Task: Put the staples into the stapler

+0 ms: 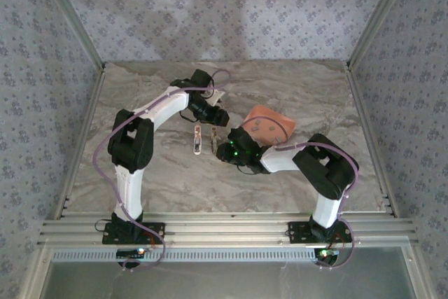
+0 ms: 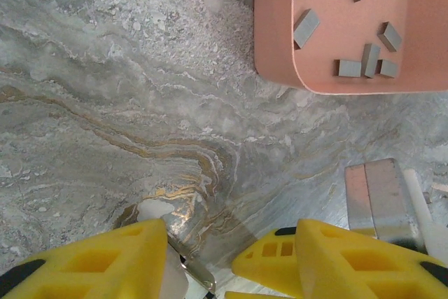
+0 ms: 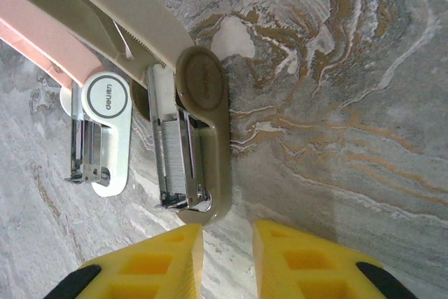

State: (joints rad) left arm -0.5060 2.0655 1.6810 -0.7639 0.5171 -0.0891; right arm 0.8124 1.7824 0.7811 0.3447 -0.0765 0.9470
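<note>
**Writing.** A round badge [image 3: 108,99] on the white base of the stapler [image 3: 112,141] reads "deli". A second stapler [image 3: 210,124], taupe, carries an oval embossed mark that cannot be read.

**Hidden or unclear.** Both staplers lie open. Their upper arms, pink and beige, run out of the right wrist view and are cut off. In the left wrist view a metal and white stapler part is cut by the lower right edge; which stapler it belongs to cannot be told. A grey sliver sits beside the left finger there, unidentified.

**Position.** The stapler [image 1: 198,139] lies at the table [image 1: 140,173] centre. The taupe one [image 1: 213,138] is just right of it. The staples [image 2: 306,28] lie loose, in several short blocks, in the salmon tray [image 2: 276,26], which sits further right and a little farther back [image 1: 276,118].

**Grippers.** Left gripper [image 2: 203,250]: fingers apart, holding nothing, just beyond the staplers [image 1: 213,115]. Right gripper [image 3: 227,243]: fingers narrowly apart, empty, near the taupe stapler's near end [image 1: 225,150].
</note>
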